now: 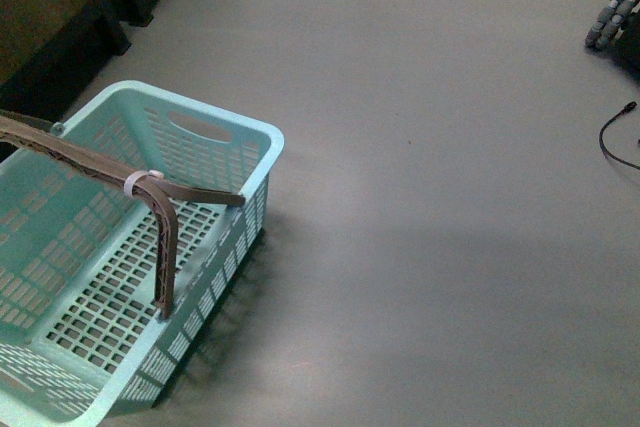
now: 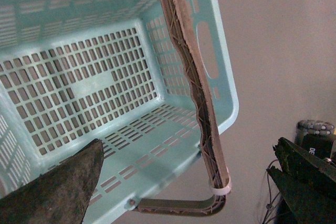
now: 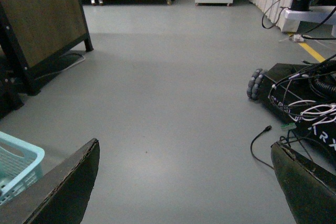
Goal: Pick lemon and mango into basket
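Basket: light-teal plastic, rect., rounded corners, smooth rolled rim, walls + bottom all slotted lattice. Oval slot cut in short wall. Two brown bars: arched, ribbed truss-like section, meeting above basket, lashed there w/ white zip tie. Resting flat on floor, matte grey, smooth.

Thin black cable, curled, well apart from basket across the floor. Grey segmented wheel further off still.

L pincer: spread wide, empty. L fingers dark, wedge-shaped, rough grainy surface. Hanging over basket, wrist cam looking down into the lattice bottom. One finger over basket's long wall, other out past the slotted short wall, over floor. One bar running across between the two fingers in wrist view. Contact w/ basket or bars: cannot tell, looks clear.

R pincer: also spread apart, empty, same dark wedge R fingers. Well apart from basket, over open floor. Only a basket corner at edge of R wrist view, beside one finger. Wood panel on black frame, beyond basket.
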